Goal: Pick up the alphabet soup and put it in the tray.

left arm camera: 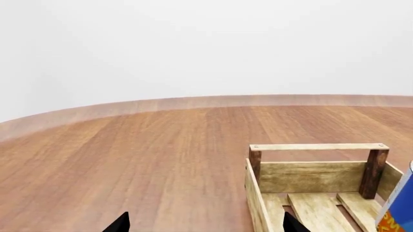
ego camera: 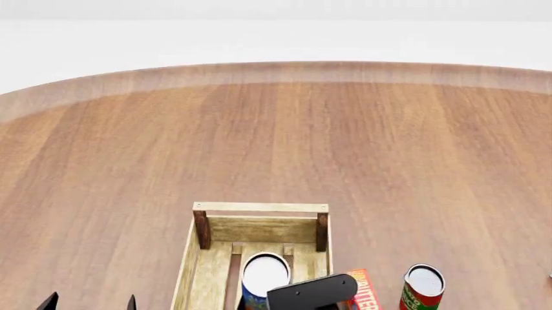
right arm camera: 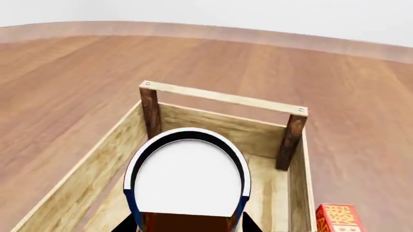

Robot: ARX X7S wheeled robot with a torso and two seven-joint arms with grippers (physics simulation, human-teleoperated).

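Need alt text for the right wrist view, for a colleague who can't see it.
The alphabet soup, seen from above by its pale top, sits between the right gripper's jaws over the inside of the tray. A red box lies on the wooden table beside the tray.

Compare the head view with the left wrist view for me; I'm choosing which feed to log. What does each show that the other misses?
Only the head view shows the red-and-green can, the red box, the alphabet soup's pale top and the dark right arm beside it. Only the left wrist view shows the soup's blue label up close. Both show the tray, the wooden table and the left pincer.
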